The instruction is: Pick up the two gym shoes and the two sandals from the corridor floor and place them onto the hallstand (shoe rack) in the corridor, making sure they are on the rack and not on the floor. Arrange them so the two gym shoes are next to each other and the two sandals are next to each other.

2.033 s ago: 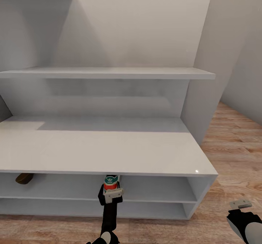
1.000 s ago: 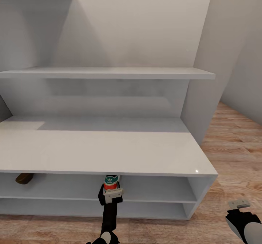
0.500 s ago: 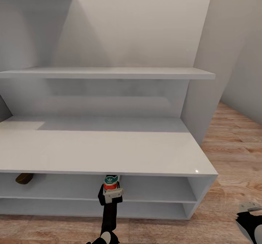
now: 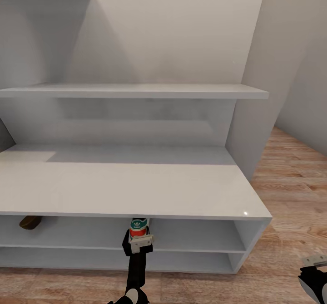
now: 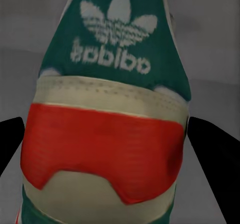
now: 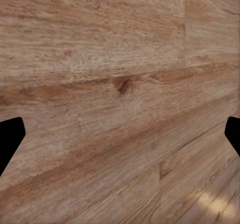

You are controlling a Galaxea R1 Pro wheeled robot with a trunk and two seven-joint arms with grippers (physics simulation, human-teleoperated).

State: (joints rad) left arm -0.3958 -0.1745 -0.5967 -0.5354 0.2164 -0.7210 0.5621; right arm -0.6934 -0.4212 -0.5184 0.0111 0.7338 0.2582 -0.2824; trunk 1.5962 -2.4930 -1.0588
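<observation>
Head view, bottom centre: the left gripper (image 4: 139, 239) has a gym shoe (image 4: 138, 226) on the hallstand (image 4: 136, 190) upper low shelf, so I'd seat the sole flat before letting go. Left wrist view: the shoe's heel fills mid-frame between the dark fingers (image 5: 212, 159), clenched on it I'd say. Right wrist view: right gripper (image 6: 120, 134) is spread wide over bare corridor floor (image 6: 115, 58).

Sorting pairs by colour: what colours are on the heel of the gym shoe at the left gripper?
Teal-green tab with white logo, red-orange band, off-white trim on the gym shoe; clearest in the left wrist view.

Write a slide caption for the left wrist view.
Left claw straddling the heel of a gym shoe, its teal trefoil tab above a red-orange band.
</observation>
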